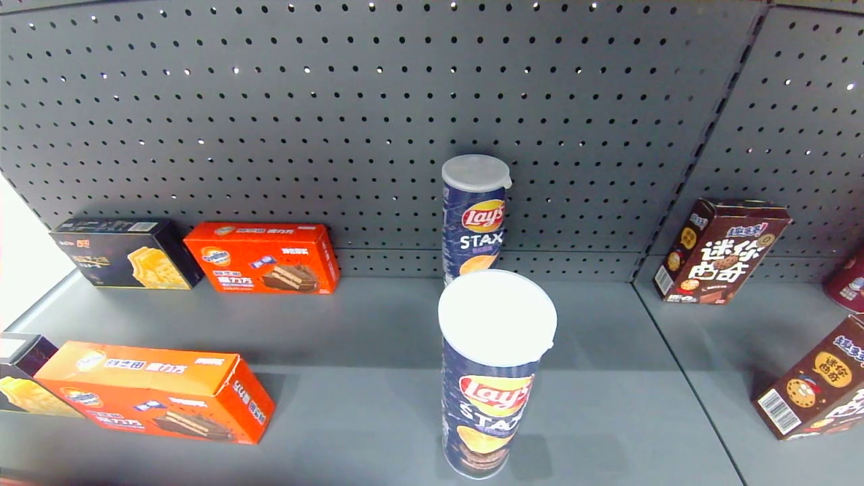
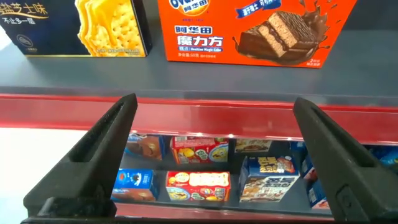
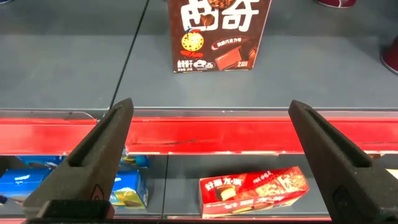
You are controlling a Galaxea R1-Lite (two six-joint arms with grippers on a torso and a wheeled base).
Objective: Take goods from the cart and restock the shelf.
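Shelf [image 1: 351, 324]: grey, pegboard-backed, partly stocked.
Front chip can [image 1: 496, 378]: upright, lined before rear chip can [image 1: 474, 216], labels outward for display.
Left gripper [image 2: 214, 101]: jaws apart, empty.
Right gripper [image 3: 210, 104]: jaws apart, empty.

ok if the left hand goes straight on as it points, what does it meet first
Probably the red front rail of the grey shelf, straight ahead of the open left hand; the orange cardboard wafer box stands beyond it.

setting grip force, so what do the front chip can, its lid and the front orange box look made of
Front chip can: probably a paperboard tube, glossy printed wrap showing sheen. Lid: whitish plastic, matte, slightly overhanging rim. Front orange box: thin printed cardboard, semi-gloss, with crisp folded edges.
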